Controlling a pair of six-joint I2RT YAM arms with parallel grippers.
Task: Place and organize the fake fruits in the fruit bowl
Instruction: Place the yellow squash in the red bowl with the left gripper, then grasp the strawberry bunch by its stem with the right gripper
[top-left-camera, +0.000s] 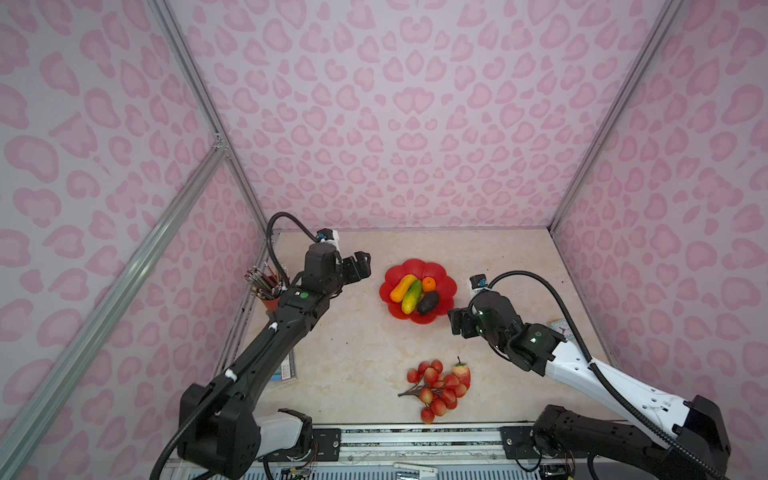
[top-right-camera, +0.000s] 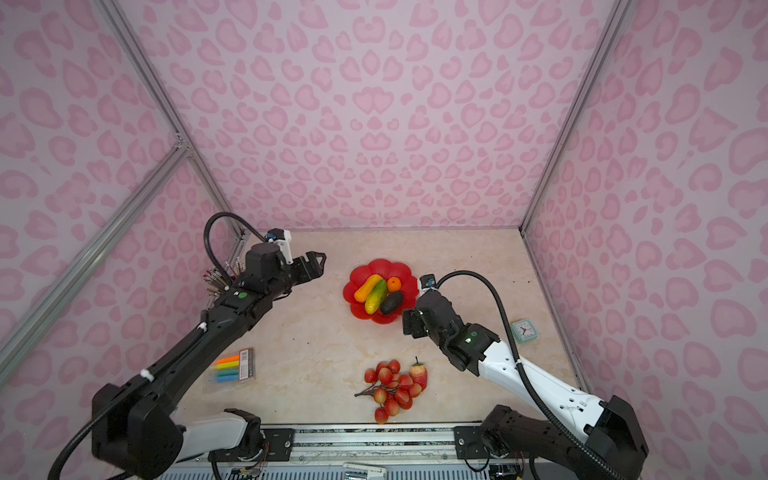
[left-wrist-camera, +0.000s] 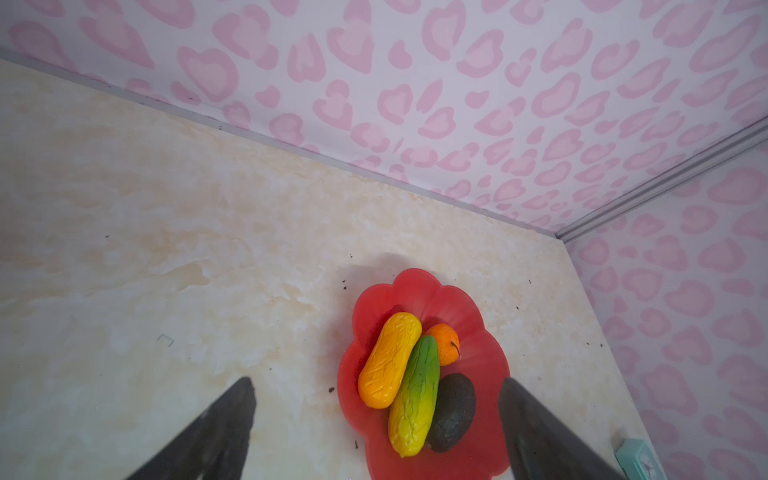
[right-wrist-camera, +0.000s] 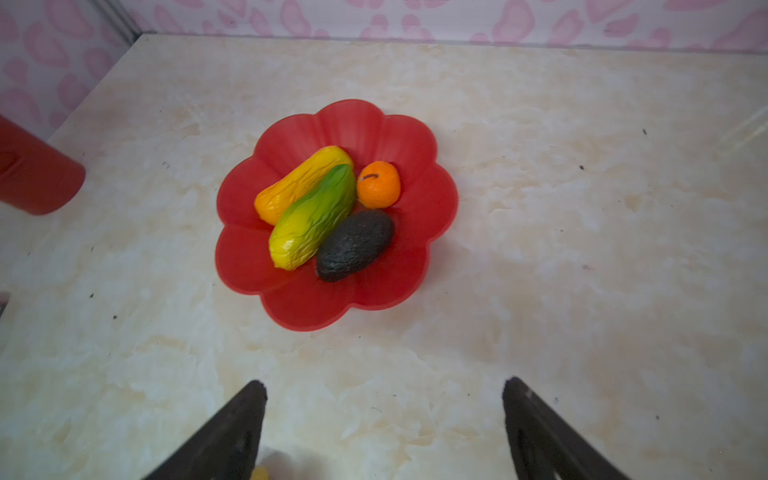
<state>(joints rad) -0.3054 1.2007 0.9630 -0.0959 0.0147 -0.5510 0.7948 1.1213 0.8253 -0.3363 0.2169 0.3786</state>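
Four of six pieces are in. The shallow glossy red flower-rimmed fruit bowl (top-left-camera: 417, 266) sits on the pale marbled table (top-left-camera: 340, 353) between the two tools. It holds the yellow-orange curved plastic gourd (top-left-camera: 402, 287), the green-yellow oblong fruit (top-left-camera: 411, 296), the dark rough avocado (top-left-camera: 428, 302) and the small round orange (top-left-camera: 429, 284), all packed touching at the centre. The left tool (top-left-camera: 361, 266) hangs just off the bowl's side with jaws wide apart and nothing between them. The right tool (top-left-camera: 460, 323) hovers close beside the opposite rim, jaws also spread and empty. The red plastic strawberry (top-left-camera: 462, 372) and the red berry cluster on dark stems (top-left-camera: 436, 388) lie well behind the right tool, toward the arm bases, and the strawberry touches the cluster's edge. We judge the next pick falls to the right tool, and we see several risks. Closing on the strawberry could drag the cluster along, since the two touch. A grip on a single berry may let the rest swing or slip off the stem. The bowl is shallow and its centre is crowded, so the bulky cluster could push the orange over the rim. A low swing by the right tool could nudge the rim and slide the bowl. With both tools this near the bowl, a crossing reach could make them collide.
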